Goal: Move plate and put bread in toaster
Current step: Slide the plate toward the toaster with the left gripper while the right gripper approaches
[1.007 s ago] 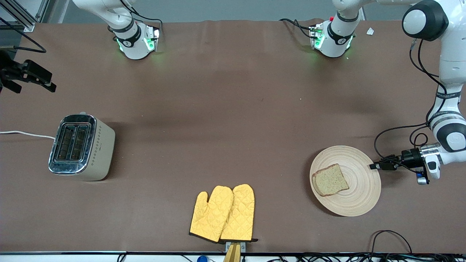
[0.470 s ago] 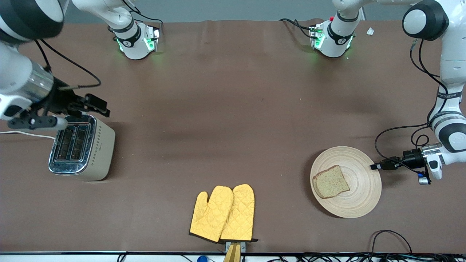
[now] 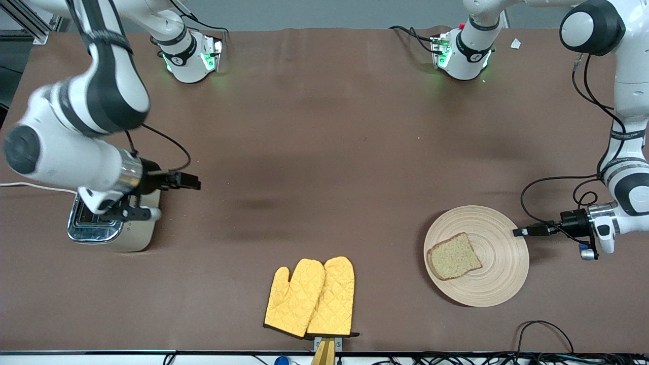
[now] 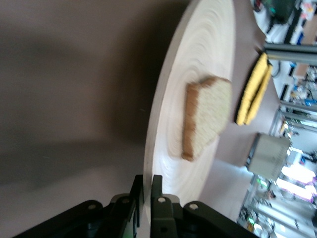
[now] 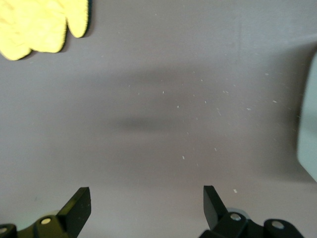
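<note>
The pale wooden plate [image 3: 499, 276] lies toward the left arm's end of the table, with the brown bread slice [image 3: 454, 256] flat on it. My left gripper [image 3: 522, 231] is shut on the plate's rim; in the left wrist view the rim sits between its fingers [image 4: 147, 186], with the plate [image 4: 198, 59] and bread [image 4: 205, 116] ahead. The cream toaster [image 3: 137, 241] stands toward the right arm's end, partly hidden by the right arm. My right gripper [image 3: 190, 181] is open and empty over the table beside the toaster; it also shows in the right wrist view [image 5: 146, 198].
A pair of yellow oven mitts [image 3: 312, 296] lies near the front edge at mid-table, also seen in the right wrist view [image 5: 39, 22] and the left wrist view [image 4: 252, 89]. The toaster's white cord [image 3: 30, 186] runs off the table edge.
The right arm has swung in from the table's end to over the toaster. The left gripper has slid the plate with the bread slightly toward the right arm's end.
</note>
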{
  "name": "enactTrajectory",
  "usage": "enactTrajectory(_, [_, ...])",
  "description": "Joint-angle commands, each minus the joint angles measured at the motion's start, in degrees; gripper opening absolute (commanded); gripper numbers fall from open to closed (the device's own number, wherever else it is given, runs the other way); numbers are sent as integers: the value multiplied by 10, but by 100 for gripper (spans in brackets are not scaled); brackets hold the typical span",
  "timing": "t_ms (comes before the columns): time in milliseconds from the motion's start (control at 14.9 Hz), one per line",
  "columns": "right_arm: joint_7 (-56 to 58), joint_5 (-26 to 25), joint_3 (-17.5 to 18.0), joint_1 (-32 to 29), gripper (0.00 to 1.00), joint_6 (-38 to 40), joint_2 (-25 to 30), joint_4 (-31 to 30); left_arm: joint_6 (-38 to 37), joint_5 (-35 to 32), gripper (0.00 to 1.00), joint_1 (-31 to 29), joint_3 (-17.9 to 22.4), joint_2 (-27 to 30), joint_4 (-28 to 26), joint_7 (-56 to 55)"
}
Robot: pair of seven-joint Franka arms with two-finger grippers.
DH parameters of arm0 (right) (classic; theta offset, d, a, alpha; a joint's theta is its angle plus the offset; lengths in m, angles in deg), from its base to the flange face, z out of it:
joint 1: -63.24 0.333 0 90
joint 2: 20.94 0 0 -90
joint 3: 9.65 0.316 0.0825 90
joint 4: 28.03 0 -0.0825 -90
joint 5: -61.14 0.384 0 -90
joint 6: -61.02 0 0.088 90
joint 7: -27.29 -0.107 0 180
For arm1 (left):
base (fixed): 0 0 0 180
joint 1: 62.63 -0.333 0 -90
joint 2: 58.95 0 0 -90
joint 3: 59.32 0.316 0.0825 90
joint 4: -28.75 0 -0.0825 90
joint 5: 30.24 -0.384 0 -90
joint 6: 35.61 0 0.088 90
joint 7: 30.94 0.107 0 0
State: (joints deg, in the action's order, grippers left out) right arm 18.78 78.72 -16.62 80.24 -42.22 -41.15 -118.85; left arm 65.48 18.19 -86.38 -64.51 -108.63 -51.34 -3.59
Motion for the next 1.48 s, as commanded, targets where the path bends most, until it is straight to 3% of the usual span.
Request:
enactTrajectory(0, [-6,12,-3,30,100,-80,4,-64,-41,-9,0,-1,-10,14,17,23])
enactTrajectory(336, [-4,13,-2,32,100,-118,-47,-77,-67,-29,0,-5,-74,21,15,38])
enactTrajectory(604, [-5,25,-2,44,100,-130,-50,-76,-70,-30,0,19,-131,18,5,26])
enactTrajectory(873, [-5,25,-2,46,100,-131,-50,-77,-64,2,0,99,-141,11,-5,24])
enactTrajectory(1074, [-5,25,-2,47,100,-131,-50,-77,-35,74,0,148,-141,5,-41,29])
enactTrajectory(1276, [1,25,-2,39,100,-128,-51,-75,-8,77,0,192,-141,5,-61,32])
enactTrajectory(1410, [24,64,-1,9,100,-123,-52,-76,21,80,0,214,-141,3,-77,35])
